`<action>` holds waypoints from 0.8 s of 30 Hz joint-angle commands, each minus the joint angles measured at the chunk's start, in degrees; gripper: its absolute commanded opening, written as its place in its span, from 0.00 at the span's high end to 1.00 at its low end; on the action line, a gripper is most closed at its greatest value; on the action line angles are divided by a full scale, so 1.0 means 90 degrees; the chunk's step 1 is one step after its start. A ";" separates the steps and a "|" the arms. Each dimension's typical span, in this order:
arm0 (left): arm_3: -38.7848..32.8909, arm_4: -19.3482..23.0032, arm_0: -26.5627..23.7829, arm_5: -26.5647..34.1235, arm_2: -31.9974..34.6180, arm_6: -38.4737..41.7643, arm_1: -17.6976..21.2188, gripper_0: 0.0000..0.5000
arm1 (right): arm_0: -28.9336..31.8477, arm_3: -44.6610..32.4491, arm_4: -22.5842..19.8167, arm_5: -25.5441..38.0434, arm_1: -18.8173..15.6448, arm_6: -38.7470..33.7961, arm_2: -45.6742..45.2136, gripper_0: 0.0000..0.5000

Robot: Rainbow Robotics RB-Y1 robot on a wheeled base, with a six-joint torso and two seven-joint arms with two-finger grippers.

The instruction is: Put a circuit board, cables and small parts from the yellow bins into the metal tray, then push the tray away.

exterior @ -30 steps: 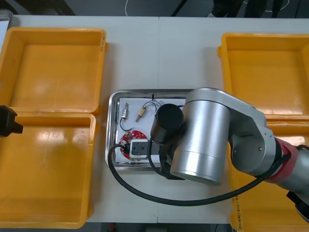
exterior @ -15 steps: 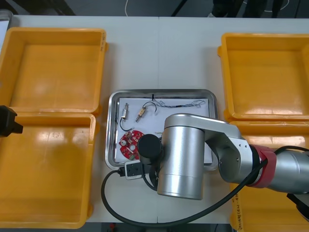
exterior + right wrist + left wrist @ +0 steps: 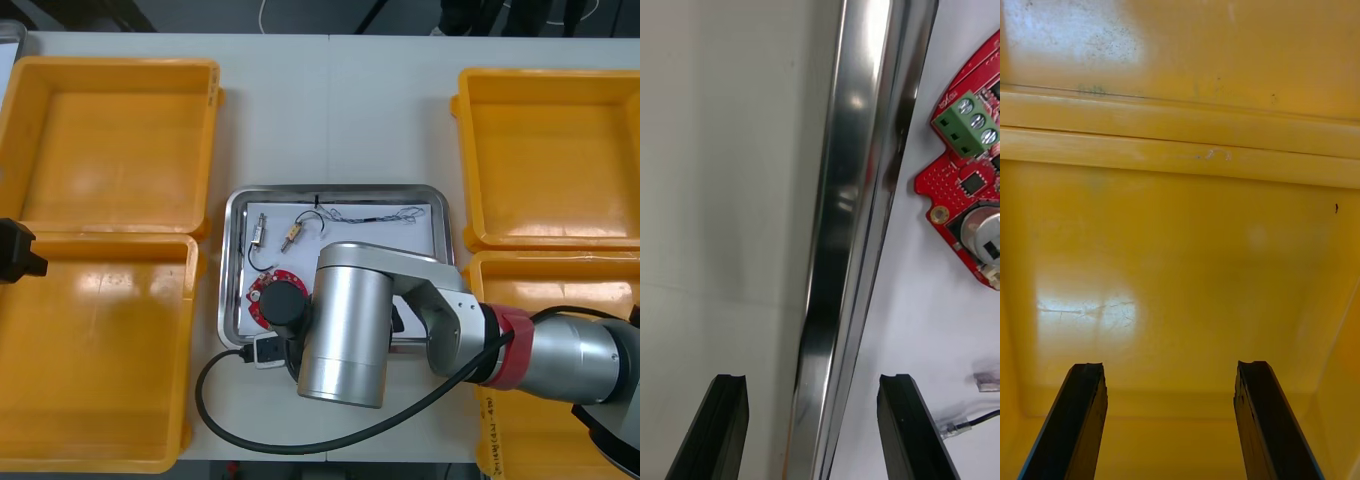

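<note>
Right tool (image 3: 812,379) is spread wide with nothing in it, and you've got it astride the tray (image 3: 842,187) rim. One finger is over bare tabletop (image 3: 715,150) on the outside, the other is over the white floor inside, and the shiny rim runs lengthwise up the gap between them. Can't tell if either finger is actually touching metal. In the front view the arm covers the tray's near edge, around its middle, so I'd bet that's the near rim.

Left tool (image 3: 1169,367) is also wide and empty, hanging over the near left bin (image 3: 1180,262), well apart from the tray. Right arm is clearly the one for this.

Just past your inside finger is the board (image 3: 970,195), lying flat on the tray floor. Farther in are the small parts (image 3: 260,232) and a thin black cable (image 3: 370,213) strung along the far side. Looks loaded to me, so the push is what's left.

The bit that matters: the tray's long axis runs left to right, and open tabletop lies beyond its far rim, straight away from you. So the push goes across the short way, with the outside finger working against the rim. Since you seem to sit near the middle rather than the left end, my guess is the tray will want to slide straight instead of swinging. I'd stay near the middle of the rim.
</note>
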 commanded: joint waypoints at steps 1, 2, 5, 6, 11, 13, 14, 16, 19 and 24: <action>-0.0205 0.0020 0.0096 0.0042 0.0224 -0.0516 0.0280 0.00 | -0.0189 0.0057 0.0149 -0.0110 0.0249 0.0025 0.0207 0.00; -0.0205 0.0020 0.0096 0.0042 0.0224 -0.0516 0.0280 0.00 | -0.0189 0.0057 0.0149 -0.0101 0.0239 0.0025 0.0207 0.00; -0.0205 0.0020 0.0096 0.0042 0.0224 -0.0516 0.0280 0.00 | -0.0189 0.0086 0.0159 -0.0110 0.0239 0.0025 0.0216 0.00; -0.0205 0.0020 0.0096 0.0042 0.0224 -0.0516 0.0280 0.00 | -0.0189 0.0096 0.0159 -0.0110 0.0239 0.0025 0.0216 0.00; -0.0205 0.0020 0.0096 0.0042 0.0224 -0.0516 0.0280 0.00 | -0.0189 0.0252 0.0237 -0.0159 0.0239 0.0064 0.0216 0.00; -0.0205 0.0020 0.0096 0.0042 0.0224 -0.0516 0.0280 0.00 | -0.0199 0.0252 0.0237 -0.0159 0.0239 0.0064 0.0216 0.00; -0.0205 0.0020 0.0096 0.0042 0.0224 -0.0516 0.0280 0.00 | -0.0189 0.0262 0.0237 -0.0159 0.0239 0.0035 0.0216 0.00; -0.0205 0.0020 0.0096 0.0042 0.0224 -0.0516 0.0280 0.00 | -0.0199 0.0262 0.0237 -0.0159 0.0239 0.0035 0.0216 0.00; -0.0205 0.0020 0.0096 0.0042 0.0224 -0.0516 0.0280 0.00 | -0.0189 0.0252 0.0237 -0.0159 0.0249 0.0025 0.0216 0.00; -0.0205 0.0020 0.0096 0.0042 0.0224 -0.0516 0.0280 0.00 | -0.0199 0.0252 0.0247 -0.0149 0.0239 0.0006 0.0216 0.62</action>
